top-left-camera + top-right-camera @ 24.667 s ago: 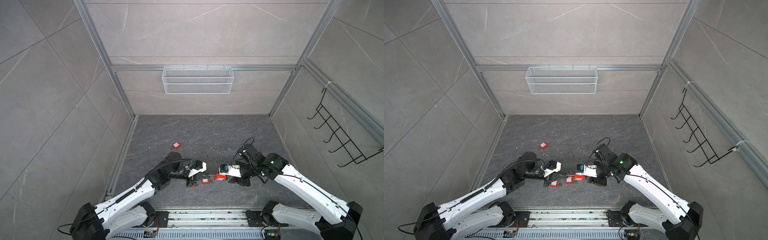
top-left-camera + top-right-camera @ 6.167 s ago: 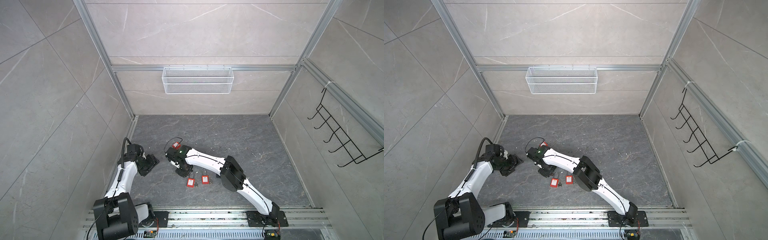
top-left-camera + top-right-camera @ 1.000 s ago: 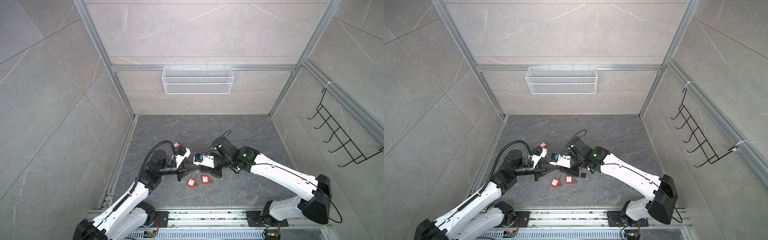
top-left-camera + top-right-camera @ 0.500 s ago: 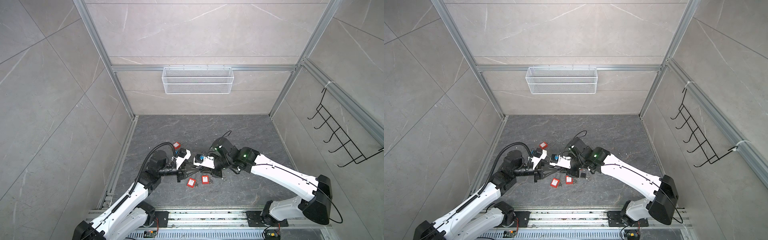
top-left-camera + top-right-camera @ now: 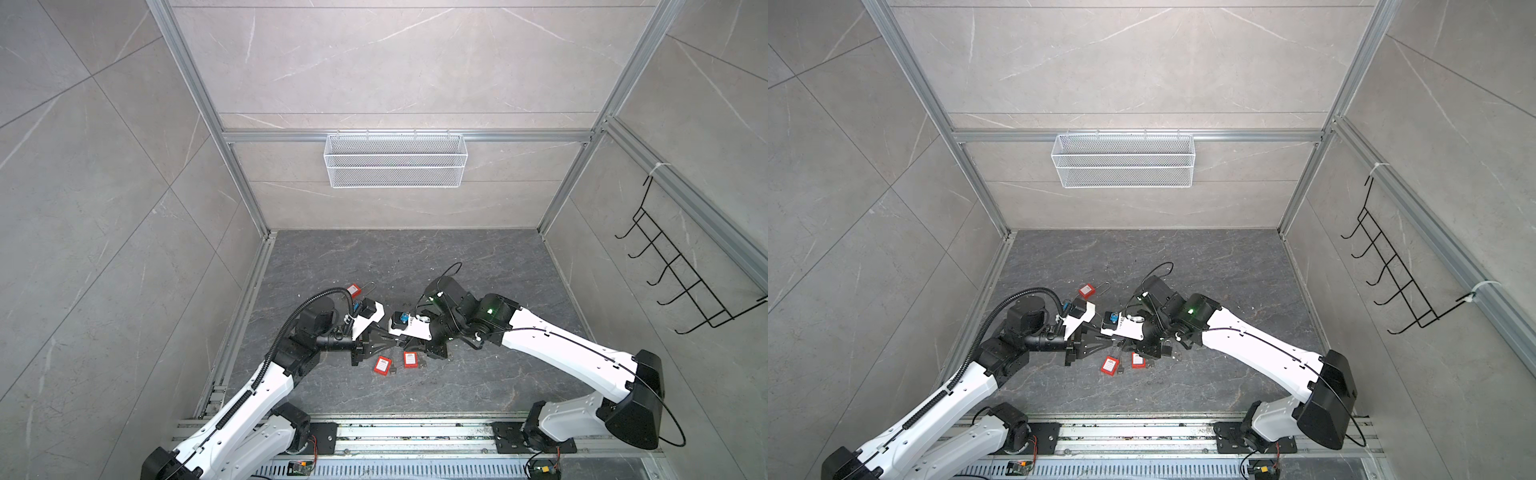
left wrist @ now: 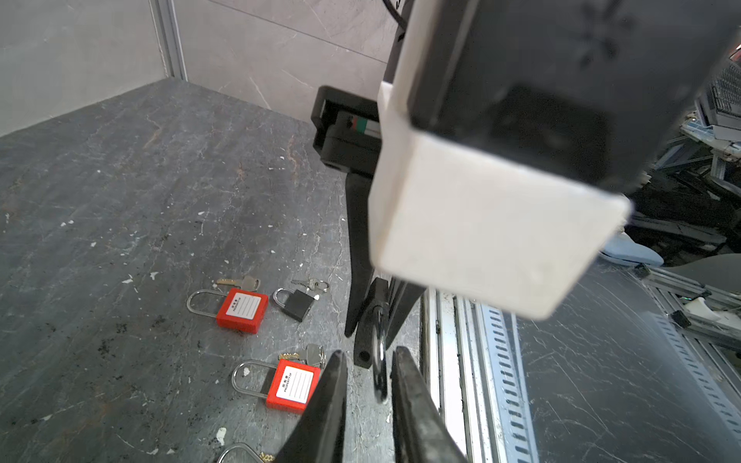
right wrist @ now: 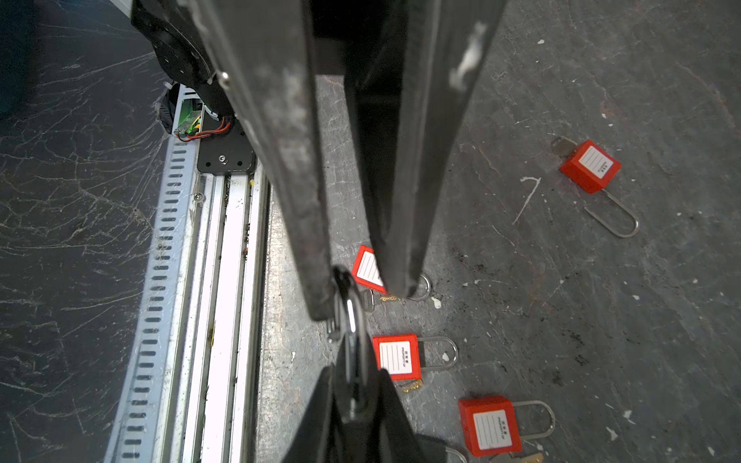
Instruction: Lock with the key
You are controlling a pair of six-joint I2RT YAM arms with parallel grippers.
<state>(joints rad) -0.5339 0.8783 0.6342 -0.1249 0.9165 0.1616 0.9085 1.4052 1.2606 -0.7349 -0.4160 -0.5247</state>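
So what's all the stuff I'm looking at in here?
red padlocks: four, red with white labels, on the floor, three near the hands, one apart.
black padlock: one, black, on the floor beside a red one.
keys: several, silver and brass, beside the padlocks.
silver loop: one, silver, between both hands; the rest hidden.
wire basket: one, white, back wall.
hook rack: one, black, right wall.
left hand: one, black, open around the loop.
right hand: one, black, shut on the loop.

From bottom corners, left arm (image 5: pixel 257 390) and right arm (image 5: pixel 561 349) stretch inward; left tool (image 5: pixel 395 338), narrowly parted, meets clamped right tool (image 5: pixel 409 343) tip to tip, lower centre.
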